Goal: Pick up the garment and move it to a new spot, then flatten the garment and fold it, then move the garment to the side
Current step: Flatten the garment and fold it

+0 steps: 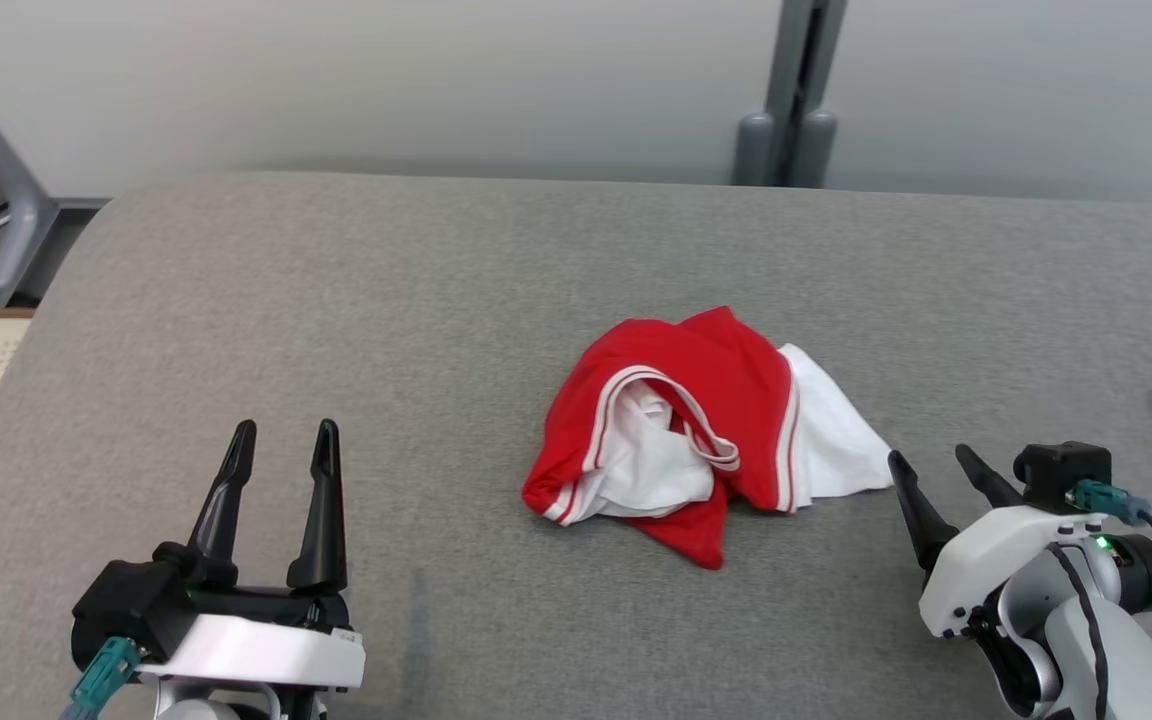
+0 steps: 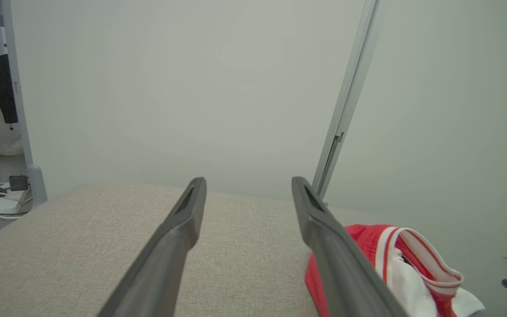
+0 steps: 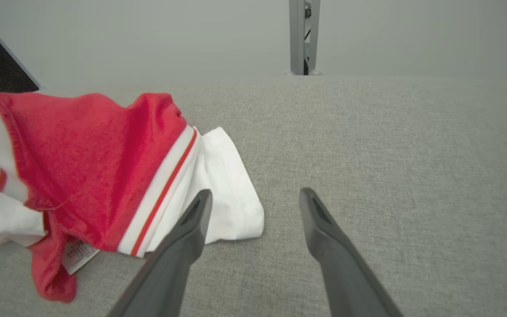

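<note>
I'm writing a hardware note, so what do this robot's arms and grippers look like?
The left gripper and right gripper each carry two long, tapering black fingers on a black base with a white wrist shell. A teal plug sits at each wrist. The right forearm is pale grey with a black seam and a small green light.

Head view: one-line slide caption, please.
Crumpled red-and-white garment on grey fabric surface, open left gripper and right gripper flanking it.
</note>
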Controlling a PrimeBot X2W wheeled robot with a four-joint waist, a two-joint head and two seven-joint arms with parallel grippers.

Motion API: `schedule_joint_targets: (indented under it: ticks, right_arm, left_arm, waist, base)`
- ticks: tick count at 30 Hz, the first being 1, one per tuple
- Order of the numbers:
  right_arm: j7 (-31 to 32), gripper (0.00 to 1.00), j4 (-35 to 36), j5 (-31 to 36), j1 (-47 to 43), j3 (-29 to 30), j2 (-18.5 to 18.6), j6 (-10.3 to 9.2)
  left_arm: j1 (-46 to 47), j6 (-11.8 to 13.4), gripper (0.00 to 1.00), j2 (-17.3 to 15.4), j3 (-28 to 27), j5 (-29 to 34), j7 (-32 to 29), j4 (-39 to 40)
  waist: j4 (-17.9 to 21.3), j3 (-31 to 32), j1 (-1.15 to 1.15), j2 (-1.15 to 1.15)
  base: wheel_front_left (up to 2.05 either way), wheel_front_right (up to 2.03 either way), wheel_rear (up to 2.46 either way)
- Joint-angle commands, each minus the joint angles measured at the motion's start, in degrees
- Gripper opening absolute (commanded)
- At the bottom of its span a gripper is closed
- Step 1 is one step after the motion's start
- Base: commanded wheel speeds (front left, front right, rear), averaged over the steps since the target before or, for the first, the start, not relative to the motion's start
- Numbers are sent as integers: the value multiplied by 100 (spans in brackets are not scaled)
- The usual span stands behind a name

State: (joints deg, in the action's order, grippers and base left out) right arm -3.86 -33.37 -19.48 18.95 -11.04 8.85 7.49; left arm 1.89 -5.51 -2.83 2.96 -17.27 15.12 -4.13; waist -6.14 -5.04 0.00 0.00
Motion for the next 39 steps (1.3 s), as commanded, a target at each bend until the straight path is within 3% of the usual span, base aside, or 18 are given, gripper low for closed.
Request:
schedule_joint_targets:
  ticks: [1,11,12,14,15,22,31,39]
  right_arm:
    - [109,100,-202,-25,141,36,-1,1]
    - [710,100,-1892,5,875,438,-136,1]
    - [734,87,-2004,26,910,485,-165,1]
    - [702,35,-2159,50,993,568,-217,1]
    - [677,0,-2227,52,1030,594,-229,1]
    - [155,0,-2337,72,1196,830,-239,1]
    - [-668,0,-1483,10,1446,458,-221,1]
    - [-469,0,-630,-613,1730,-1178,-471,1]
  left_arm:
    - [121,-24,100,-17,26,-45,3,-17]
    - [240,-36,100,-17,131,-154,1,-108]
    - [238,-31,100,-16,131,-155,1,-113]
    - [226,-36,100,-16,123,-154,2,-123]
    - [215,-40,100,-16,117,-148,2,-132]
    - [129,-52,100,-16,113,-103,2,-185]
    - [61,-86,100,-18,209,-107,2,-237]
    - [103,-79,100,-14,352,-160,1,-248]
  waist:
    - [-197,-93,0,0]
    - [-801,-211,0,0]
    - [-825,-204,0,0]
    - [-859,-177,0,0]
    - [-869,-160,0,0]
    - [-914,31,0,0]
    - [-1266,235,0,0]
    - [-1886,260,0,0]
  base:
    - [0,0,0]
    - [0,0,0]
    - [0,0,0]
    - [0,0,0]
    - [0,0,0]
    - [0,0,0]
    - [0,0,0]
    - [0,0,0]
